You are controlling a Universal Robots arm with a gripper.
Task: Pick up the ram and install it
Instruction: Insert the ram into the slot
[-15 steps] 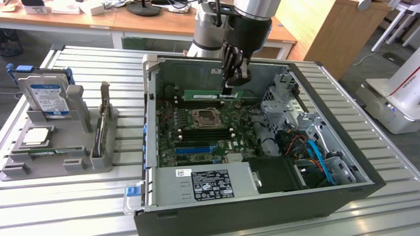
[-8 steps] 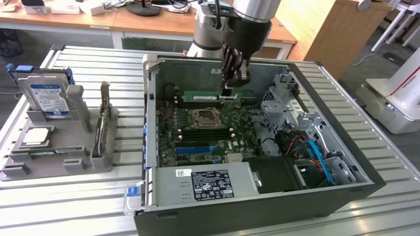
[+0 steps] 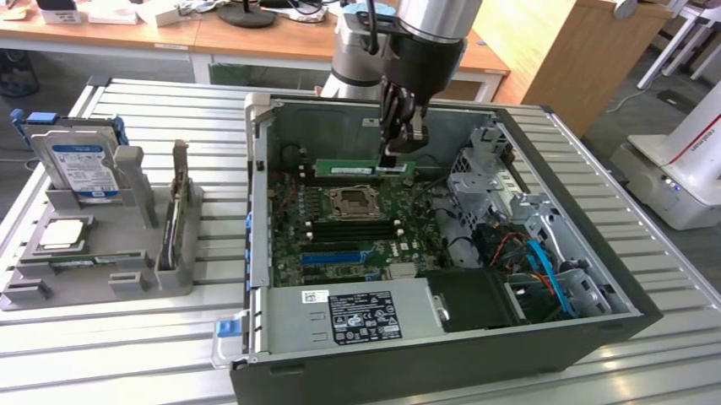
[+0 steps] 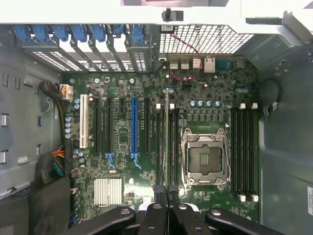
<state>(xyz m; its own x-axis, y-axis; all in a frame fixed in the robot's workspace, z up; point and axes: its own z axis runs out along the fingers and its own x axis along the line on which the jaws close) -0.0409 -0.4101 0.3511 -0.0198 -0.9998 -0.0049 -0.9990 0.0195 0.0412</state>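
**Claw** (image 3: 394, 159): black metal fingers, pinching one end of the ram.

**Ram** (image 3: 349, 166): slim green board strip, held on edge and level up above the slots between the socket and the blue slot. In the wrist view it shows as a thin line (image 4: 166, 137) over the long black slots beside the socket; it is not touching a slot.

**Case** (image 3: 451, 359): dark boxy metal, lying open on a ribbed grey table (image 3: 113, 359).

**Circuit board** (image 3: 338, 240): green, flat, densely studded.

**Socket** (image 3: 353, 203): square, with a silver frame.

**Holder** (image 3: 135, 261): grey moulded plastic, on the exterior view's left, with a hard drive (image 3: 84, 164) standing in it.
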